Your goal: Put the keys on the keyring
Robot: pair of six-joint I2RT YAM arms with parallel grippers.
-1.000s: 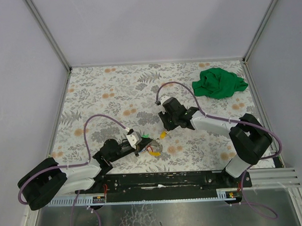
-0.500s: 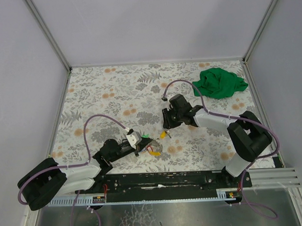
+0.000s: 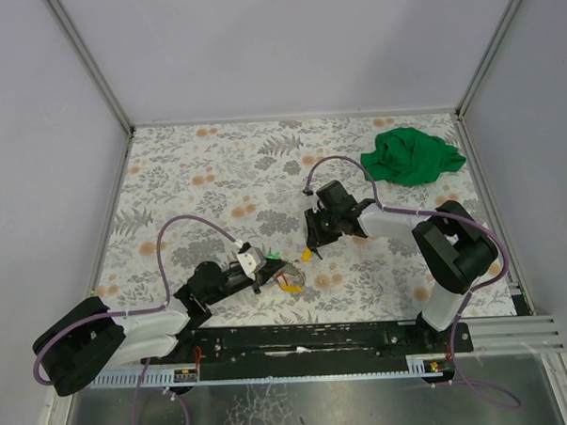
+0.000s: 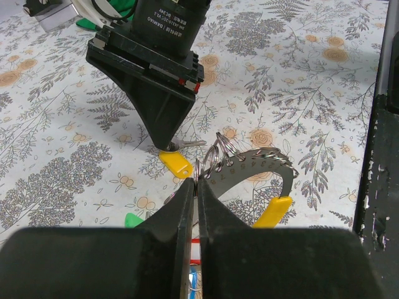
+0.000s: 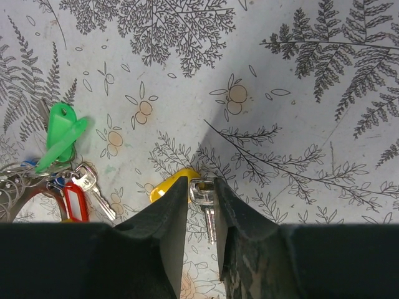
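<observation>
Eyes on the yellow-tagged key [image 5: 202, 193], a tiny silver metal key with a bright yellow plastic tag, lying flat on the table near the middle of the near edge. Right gripper [image 5: 201, 184] is down on it from above, black fingertips open to either side of the key's round head, not yet pinching the key, with the blade pointing back under the wrist and the yellow tag poking out to one side. From the left wrist view the same key [image 4: 176, 165] sits right under the tip of that black wedge-shaped right gripper [image 4: 167, 144].

Just beside it, the keyring [image 4: 218, 154], a thin silvery-grey wire loop carrying a curved grey strap and red, blue and yellow plastic tags. Left gripper [image 4: 194, 187] has its fingers fully closed, with the wire of the loop running into the seam between them. The green-tagged key [image 5: 61, 134], small and metal with a bright green plastic tag, lies against that cluster; I can't tell if it is threaded on.

Overhead, both grippers meet low over the fern-patterned floral table [image 3: 188, 179]. Far back right, well apart, a crumpled green cloth [image 3: 411, 156].
</observation>
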